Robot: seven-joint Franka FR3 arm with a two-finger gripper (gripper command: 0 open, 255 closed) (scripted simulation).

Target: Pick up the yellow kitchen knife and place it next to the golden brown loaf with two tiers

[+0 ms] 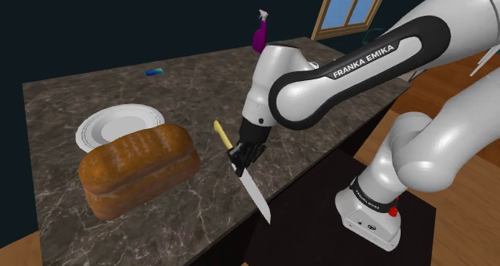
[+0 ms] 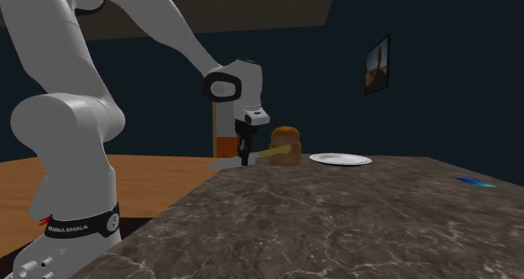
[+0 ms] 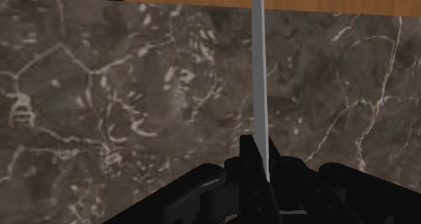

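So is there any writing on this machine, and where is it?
"FRANKA EMIKA": on the dark forearm stripe.
White lettering on the black base band: too small to read.
Nothing else is readable.

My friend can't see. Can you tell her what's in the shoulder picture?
A white robot arm's black fingers clasp a yellow-handled knife over a dark marbled counter, beside a brown loaf. A white plate lies behind the loaf.
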